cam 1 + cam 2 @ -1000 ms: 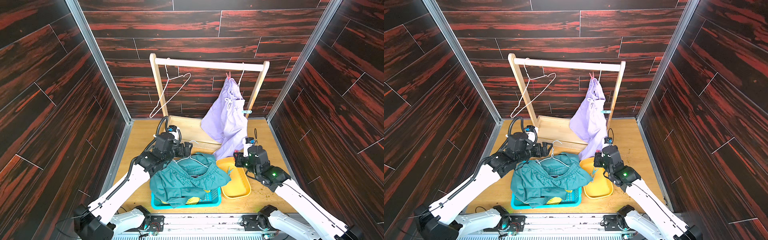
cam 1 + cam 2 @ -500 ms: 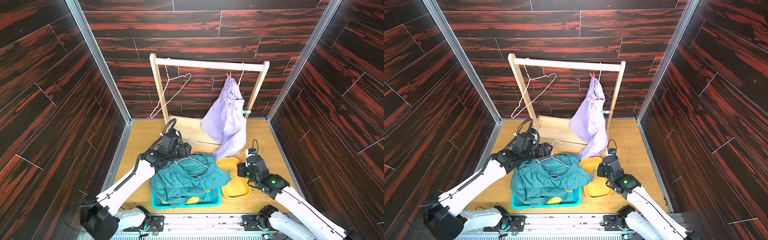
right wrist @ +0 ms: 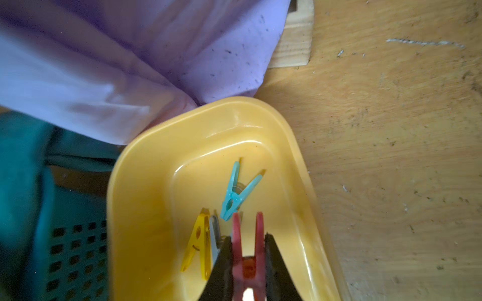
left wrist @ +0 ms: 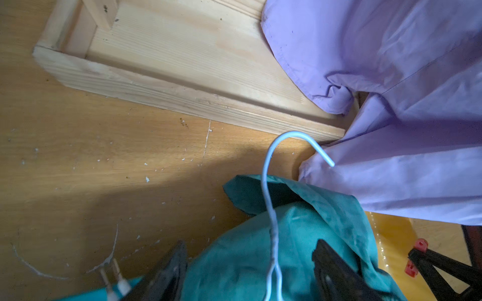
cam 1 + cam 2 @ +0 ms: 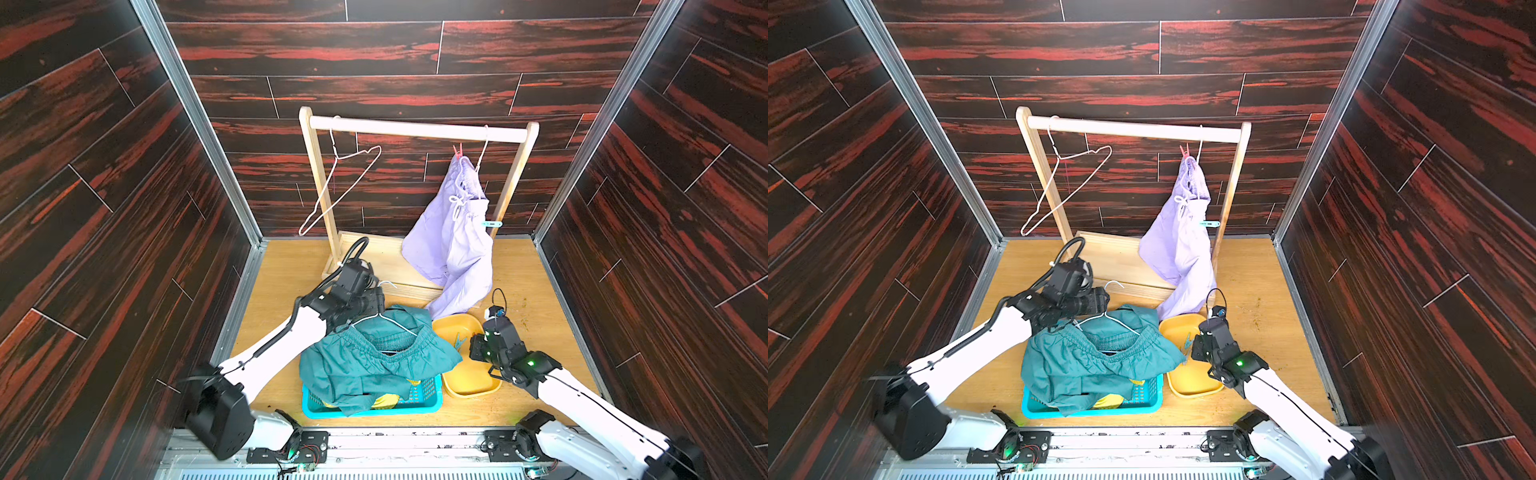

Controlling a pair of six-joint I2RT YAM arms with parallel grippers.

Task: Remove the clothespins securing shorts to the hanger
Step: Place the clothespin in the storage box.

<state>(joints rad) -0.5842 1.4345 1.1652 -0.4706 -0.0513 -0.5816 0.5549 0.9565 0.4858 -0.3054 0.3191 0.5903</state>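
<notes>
in both top views the yellow tray sits on the desk. behind the tray stands a wooden rack. lavender shorts hang from it, 1 leg reaching down to the tray's far rim. a pink-red clothespin grips their waist high above the tray, and a hanging light blue clothespin sticks out lower down. an empty hanger hangs at the rail's end farther from the tray. touching the tray on the left arm's side is a blue basket heaped with teal shorts, whose edge laps over the tray's rim. a wire hanger lies on them and a bit of yellow shorts shows beneath. the left jaws are at that hanger's neck, away from the tray. the right jaws hang over the tray.

in the left wrist view the left jaws stand apart, 1 finger on each side of the wire hanger's twisted neck, above the teal shorts; a tray corner shows under the lavender hem.

in the right wrist view the right jaws are clamped on a red clothespin over the tray's inside. a loose light blue clothespin and a yellow clothespin lie on the tray's floor.
</notes>
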